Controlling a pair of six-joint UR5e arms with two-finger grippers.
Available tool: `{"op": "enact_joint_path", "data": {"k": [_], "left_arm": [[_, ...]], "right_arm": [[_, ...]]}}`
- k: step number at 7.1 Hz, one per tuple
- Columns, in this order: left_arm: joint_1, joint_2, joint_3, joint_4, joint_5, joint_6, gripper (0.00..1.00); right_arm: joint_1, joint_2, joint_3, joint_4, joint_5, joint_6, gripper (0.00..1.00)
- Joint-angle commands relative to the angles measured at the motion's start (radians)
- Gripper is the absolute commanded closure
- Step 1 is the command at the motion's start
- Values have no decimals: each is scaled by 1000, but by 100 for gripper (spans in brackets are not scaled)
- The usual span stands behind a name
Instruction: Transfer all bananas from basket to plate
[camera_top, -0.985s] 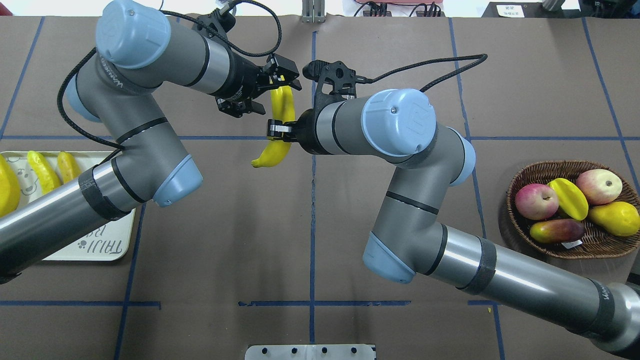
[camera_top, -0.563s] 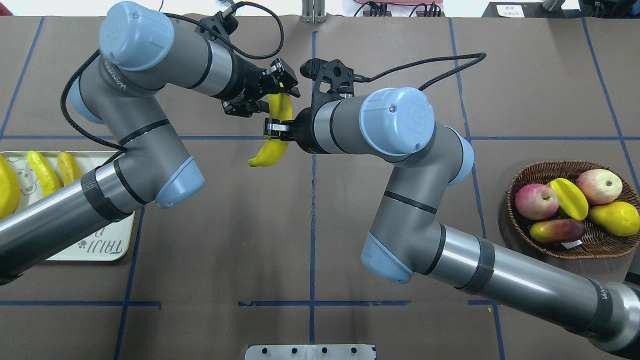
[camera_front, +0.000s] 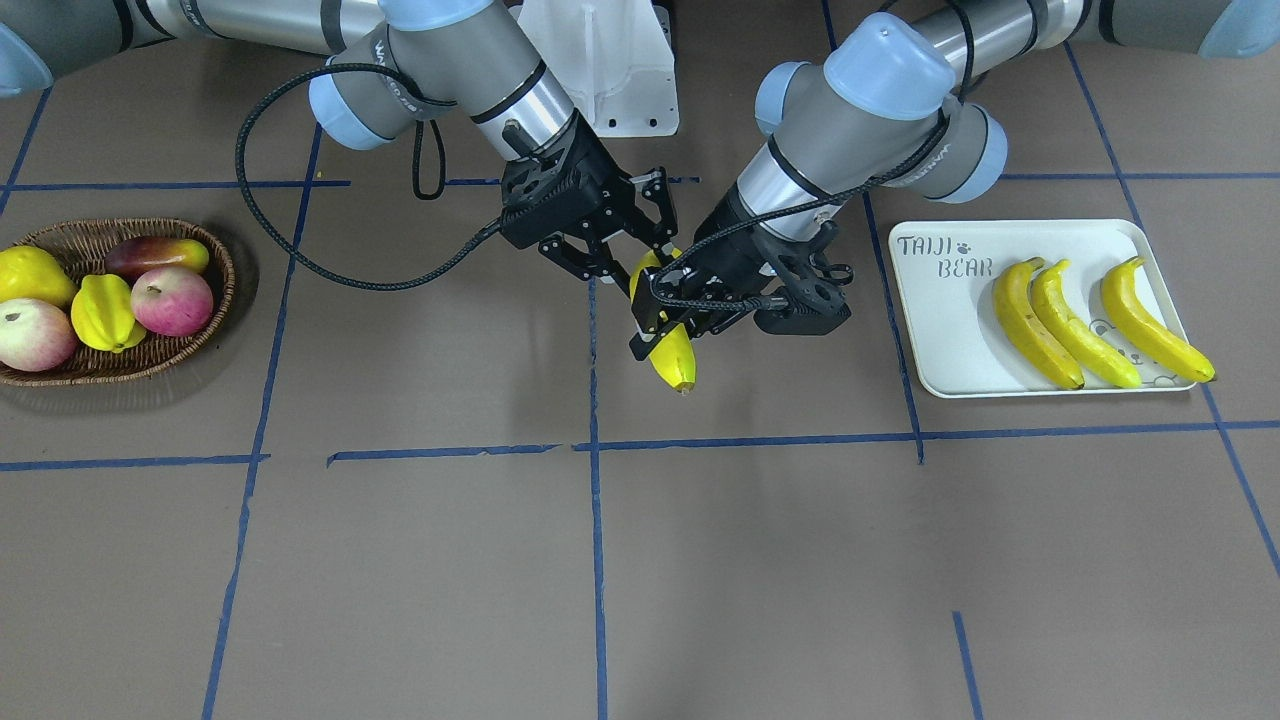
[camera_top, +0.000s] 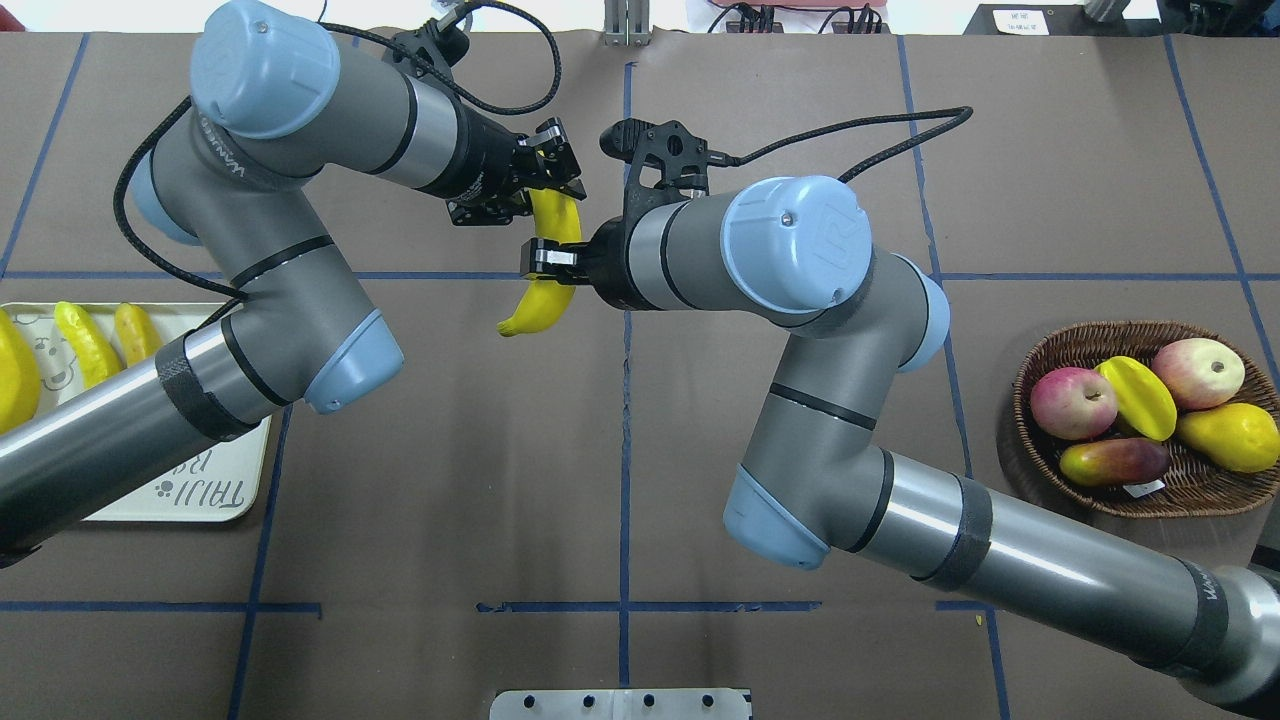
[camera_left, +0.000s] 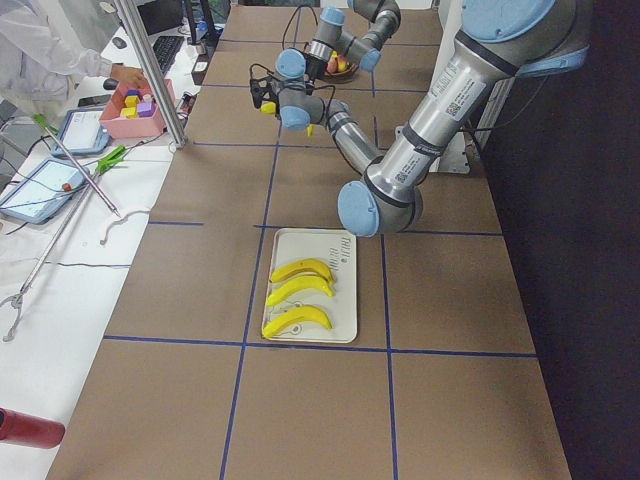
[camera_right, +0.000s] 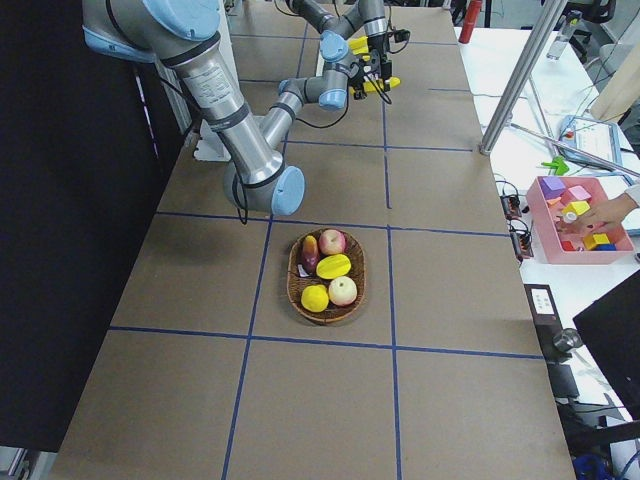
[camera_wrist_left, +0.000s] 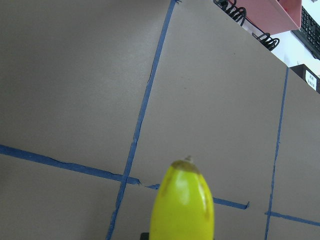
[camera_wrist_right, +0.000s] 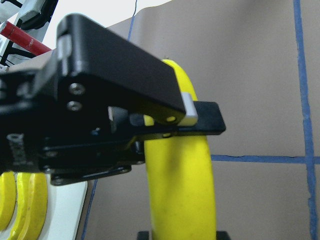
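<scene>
Left gripper (camera_top: 555, 178) closed within last second, now clamping far end of one banana (camera_top: 540, 300), mid-air over table (camera_top: 400, 480) centre; right gripper (camera_top: 552, 260) is letting go of its middle. Three bananas (camera_front: 1078, 330) on plate (camera_front: 940, 330). Basket (camera_front: 150, 368): five other fruits (camera_front: 170, 300). Overhead, left arm (camera_top: 120, 430) hides part of plate.

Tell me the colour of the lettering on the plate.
Grey lettering on the white plate; it shows best in the exterior front-facing view.

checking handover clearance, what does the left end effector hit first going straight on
The left end effector is closed on the banana; beyond it the left wrist view shows mostly brown table, though depth is unclear.
</scene>
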Motion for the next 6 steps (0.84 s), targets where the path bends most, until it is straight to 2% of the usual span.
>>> {"op": "enact_joint_path", "data": {"k": [1, 2, 3, 5, 6], "left_arm": [[-10, 9, 0, 0, 0, 5, 100], [-26, 43, -9, 0, 0, 5, 100], [-38, 101, -19, 14, -8, 1, 100], [-79, 237, -39, 15, -26, 2, 100], [-119, 312, -49, 24, -29, 7, 100]], "right_arm": [[49, -19, 30, -15, 109, -8, 1], [100, -43, 37, -16, 197, -10, 1], [137, -101, 58, -16, 246, -13, 1], [221, -195, 74, -51, 305, -39, 1], [255, -215, 80, -113, 337, -135, 1]]}}
